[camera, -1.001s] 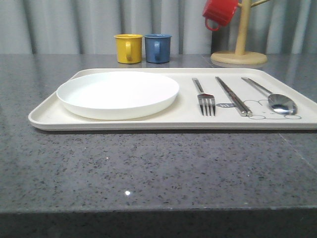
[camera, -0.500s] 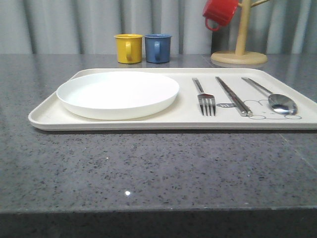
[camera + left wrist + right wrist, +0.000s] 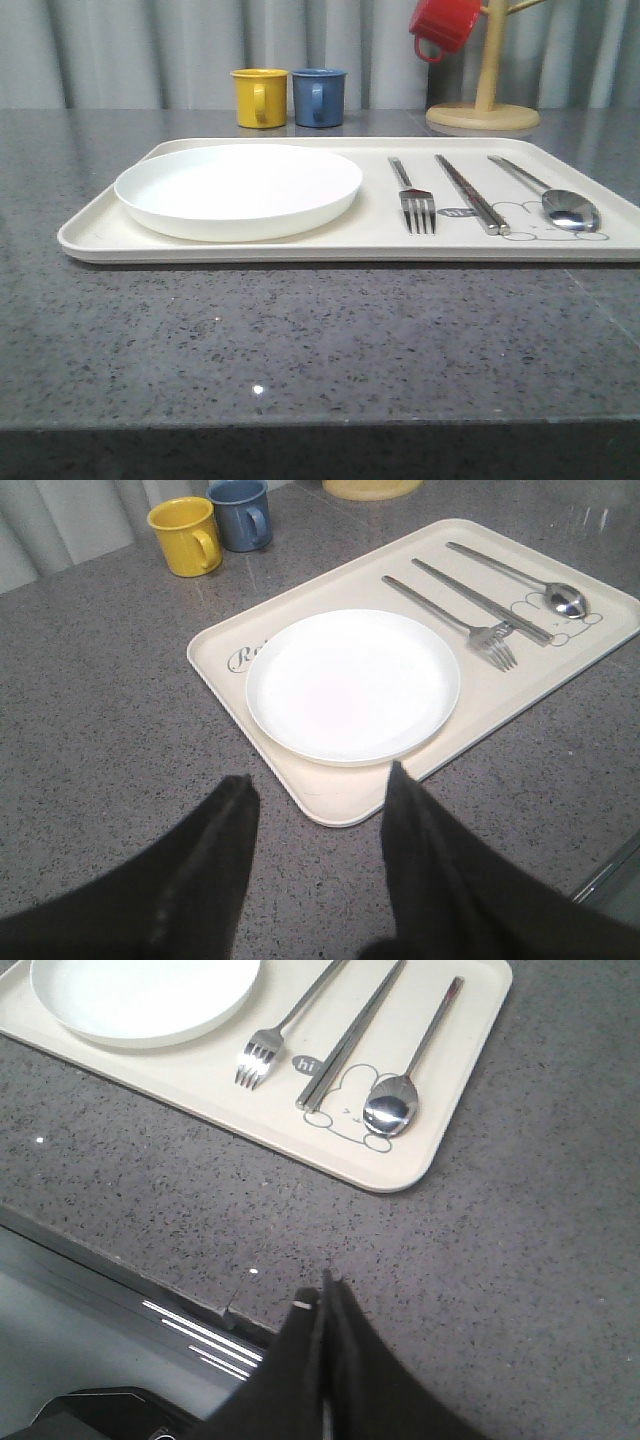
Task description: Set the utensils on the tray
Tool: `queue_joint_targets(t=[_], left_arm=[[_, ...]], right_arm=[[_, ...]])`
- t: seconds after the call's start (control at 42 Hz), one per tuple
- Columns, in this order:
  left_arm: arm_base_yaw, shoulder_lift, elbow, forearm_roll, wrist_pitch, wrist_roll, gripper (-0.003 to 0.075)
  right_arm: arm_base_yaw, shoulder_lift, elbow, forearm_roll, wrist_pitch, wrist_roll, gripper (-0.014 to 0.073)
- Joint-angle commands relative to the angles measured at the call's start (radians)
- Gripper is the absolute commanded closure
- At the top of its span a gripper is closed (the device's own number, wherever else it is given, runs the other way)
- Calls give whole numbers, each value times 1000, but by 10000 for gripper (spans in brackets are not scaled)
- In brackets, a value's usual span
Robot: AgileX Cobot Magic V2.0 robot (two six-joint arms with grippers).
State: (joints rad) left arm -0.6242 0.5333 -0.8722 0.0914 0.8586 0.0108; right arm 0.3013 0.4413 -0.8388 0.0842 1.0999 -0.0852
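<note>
- Three utensils lie on the tray [image 3: 100, 238], and across the last second none of them has shifted in the front view; I take the placing as done.
- My left gripper [image 3: 318, 798] hangs over the bare table just off the tray's near left corner, fingers about half open with nothing between them.
- The white plate [image 3: 238, 188] fills the tray's left half, reaching close to the tray's near rim.
- The fork [image 3: 412, 194] comes next, just right of the plate and apart from it, tines toward the tray's near edge, handle running to the far edge.
- The chopsticks [image 3: 469, 193] lie as a tight pair beside the fork, parallel to it, their near tips at the printed bunny drawing [image 3: 348, 1108].
- The spoon [image 3: 552, 194] is the rightmost piece, near the tray's right edge, bowl toward the near edge and resting on the bunny's outline.
- My right gripper [image 3: 326, 1282] sits back over the table's near edge, off the tray's near right corner, fingers pressed together on nothing.
- Beyond the tray's far edge stand a yellow mug [image 3: 259, 97] and a blue mug [image 3: 319, 96] side by side, then a wooden mug stand [image 3: 483, 102] with a red mug [image 3: 444, 25] hung on it.
- With no change to report and all the cutlery inside the rim, I judge nothing is left to carry.
</note>
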Motion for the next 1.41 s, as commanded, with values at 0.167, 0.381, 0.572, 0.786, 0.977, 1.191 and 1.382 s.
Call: queue_joint_targets(t=[0.167, 0.381, 0.572, 0.786, 0.977, 1.191, 1.382], left_arm=[[-6, 5, -26, 5, -77, -11, 711], [-6, 5, -26, 5, -77, -11, 741], [-6, 5, -26, 5, -77, -11, 741], [25, 0, -16, -3, -77, -11, 741], [174, -82, 161, -9, -259, -11, 741], [361, -309, 460, -154, -564, -11, 741], [499, -501, 670, -174, -693, -11, 741]], right_arm=[[-1, 7, -20, -5, -88, -3, 707], [-1, 7, -20, -5, -88, -3, 707], [-1, 7, -20, -5, -88, -3, 707], [-1, 7, -20, -5, -88, -3, 707], [-1, 7, -20, -5, -88, -3, 707], [-1, 7, -20, -5, -88, -3, 707], [-1, 7, -20, -5, -88, -3, 707]])
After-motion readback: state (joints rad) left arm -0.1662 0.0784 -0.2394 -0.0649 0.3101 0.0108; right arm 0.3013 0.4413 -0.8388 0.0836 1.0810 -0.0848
